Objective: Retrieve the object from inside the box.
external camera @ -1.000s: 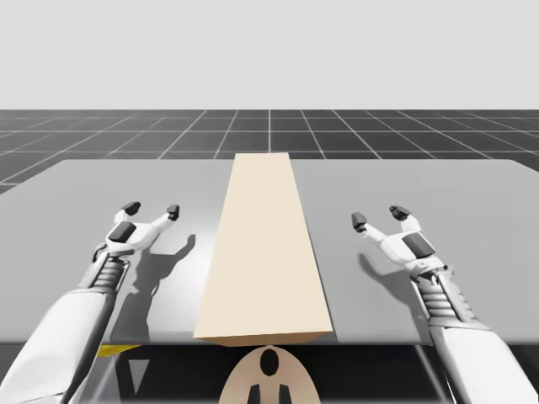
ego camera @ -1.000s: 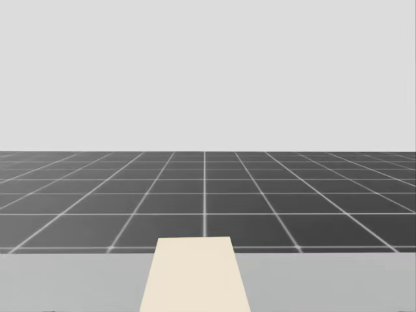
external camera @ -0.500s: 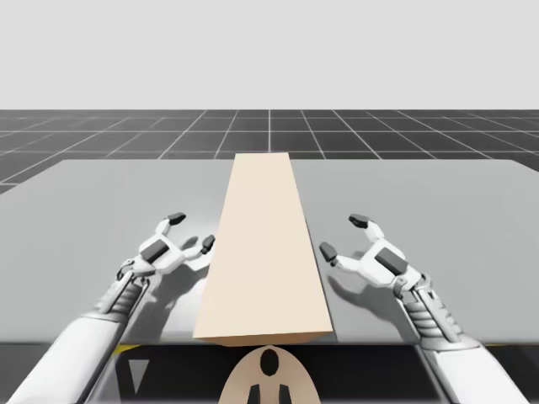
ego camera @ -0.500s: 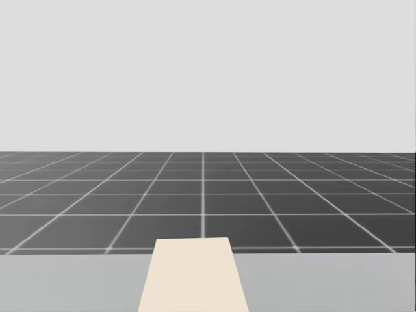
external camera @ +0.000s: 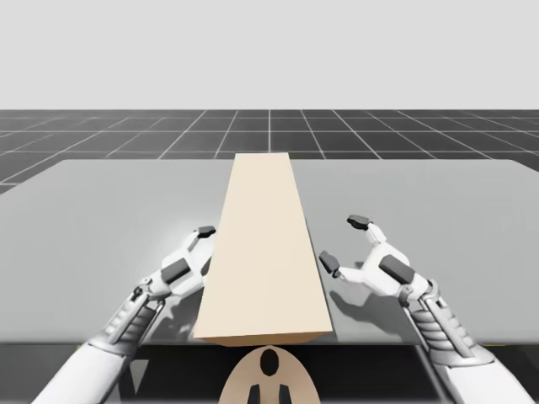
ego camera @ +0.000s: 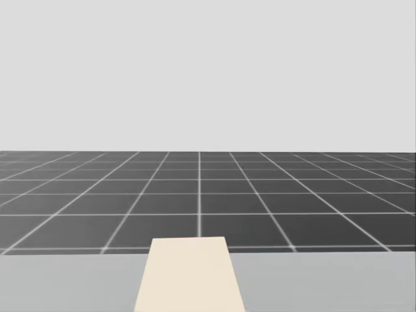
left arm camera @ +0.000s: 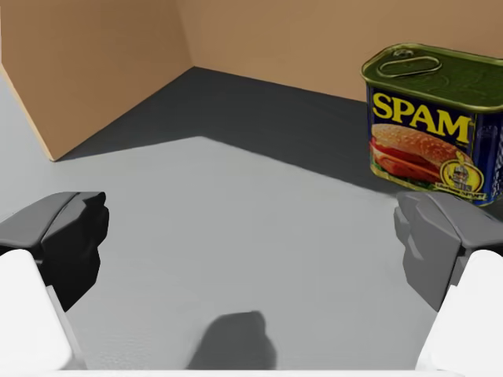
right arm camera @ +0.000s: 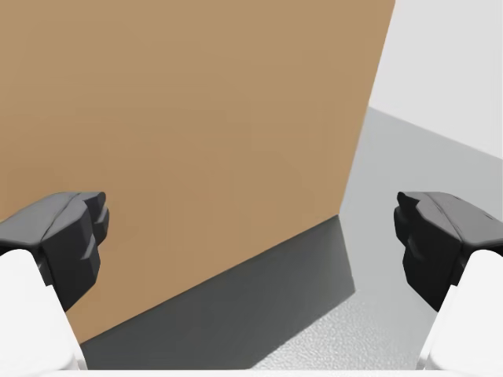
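Jaws apart | blue rectangular can inside box | wall before right jaws

Can stands inside box, box mid-table. Left gripper at box's left opening — right gripper beside its right wall.

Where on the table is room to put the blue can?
Bare table left of the long tan box, beyond my left claw, and right of it, beyond my right claw. Crowded beside the box's near end, where both claws stand.
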`<state>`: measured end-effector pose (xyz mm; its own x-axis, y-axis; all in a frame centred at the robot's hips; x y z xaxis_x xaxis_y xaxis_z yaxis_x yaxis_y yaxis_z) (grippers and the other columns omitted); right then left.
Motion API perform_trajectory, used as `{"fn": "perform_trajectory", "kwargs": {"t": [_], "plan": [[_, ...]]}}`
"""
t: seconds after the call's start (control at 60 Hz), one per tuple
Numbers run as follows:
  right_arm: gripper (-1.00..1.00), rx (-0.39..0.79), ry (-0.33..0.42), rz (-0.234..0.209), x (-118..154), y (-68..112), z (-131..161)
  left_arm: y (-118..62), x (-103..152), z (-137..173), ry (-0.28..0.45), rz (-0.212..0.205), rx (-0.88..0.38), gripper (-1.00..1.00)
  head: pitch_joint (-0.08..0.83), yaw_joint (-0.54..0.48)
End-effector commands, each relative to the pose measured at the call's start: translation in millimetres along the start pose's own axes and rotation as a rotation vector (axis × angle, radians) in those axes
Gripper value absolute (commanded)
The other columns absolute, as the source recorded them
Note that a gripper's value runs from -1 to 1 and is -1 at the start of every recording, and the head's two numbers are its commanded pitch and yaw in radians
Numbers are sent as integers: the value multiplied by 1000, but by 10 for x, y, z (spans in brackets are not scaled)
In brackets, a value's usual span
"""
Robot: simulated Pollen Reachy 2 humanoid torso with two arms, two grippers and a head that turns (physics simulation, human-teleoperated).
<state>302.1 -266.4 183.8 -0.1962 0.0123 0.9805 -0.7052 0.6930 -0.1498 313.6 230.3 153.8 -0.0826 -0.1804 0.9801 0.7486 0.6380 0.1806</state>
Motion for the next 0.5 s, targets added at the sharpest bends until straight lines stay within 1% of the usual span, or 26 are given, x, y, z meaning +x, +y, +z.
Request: {"fn": "perform_trajectory", "kwargs": {"t": [0.017,0.083,0.117,0.2,0.233,0.283,0.317,0.35,0.5], "plan": [[-1000,9,-5,10,-2,18,6,-140,19,-97,4,-5,-80,-1000,-10,-30],[-1000,12,-7,12,-1,23,9,-189,21,-154,18,-28,-108,-1000,-10,-27],[-1000,12,-7,14,1,25,11,-206,20,-173,21,-22,-127,-1000,-9,-26],[-1000,13,-11,15,7,26,16,-246,2,-254,43,-39,-169,-1000,-7,-24],[-1000,12,-10,18,9,27,17,-251,0,-284,52,-34,-190,-1000,-6,-24],[-1000,11,-10,20,10,28,18,-250,0,-324,63,-44,-209,-1000,-5,-23],[-1000,12,-10,19,11,29,17,-246,5,-370,73,-40,-231,-1000,-4,-24],[-1000,11,-9,21,12,30,16,-243,12,-423,84,-50,-243,-1000,-4,-25],[-1000,10,-9,26,14,29,17,-279,22,-632,103,-57,-292,-1000,-5,-28]]}}
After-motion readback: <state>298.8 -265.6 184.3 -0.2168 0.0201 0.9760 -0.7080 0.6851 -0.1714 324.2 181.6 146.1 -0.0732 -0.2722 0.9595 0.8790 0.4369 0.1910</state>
